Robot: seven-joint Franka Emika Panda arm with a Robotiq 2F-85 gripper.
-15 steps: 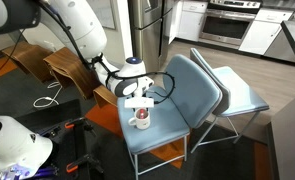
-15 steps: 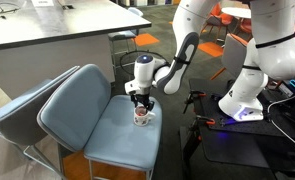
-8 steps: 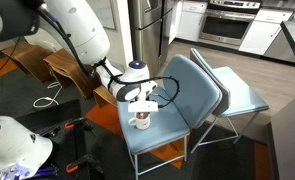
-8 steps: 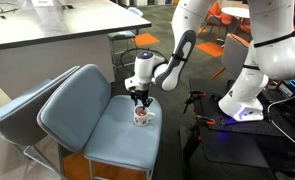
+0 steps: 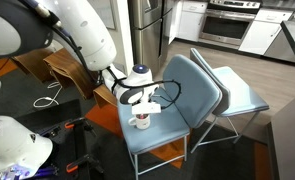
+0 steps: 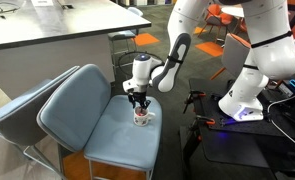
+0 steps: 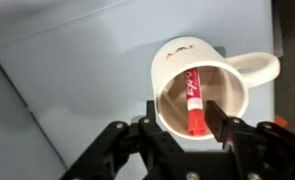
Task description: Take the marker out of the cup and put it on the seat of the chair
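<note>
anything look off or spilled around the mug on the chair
Nothing stands out. The cup stands upright on the seat of the chair, with no spill or damage visible. The marker leans inside it, and the gripper hangs open over the cup.

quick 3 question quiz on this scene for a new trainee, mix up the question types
1. Short answer: where is the marker?
2. Multiple choice: the cup is A) upright on the seat of the chair, B) tipped over on that seat, C) lifted off it.
3. True or false: the gripper is shut on the marker.

Key:
1. Inside the cup.
2. A.
3. False: its jaws are open, with one finger on either side of the marker.
</note>
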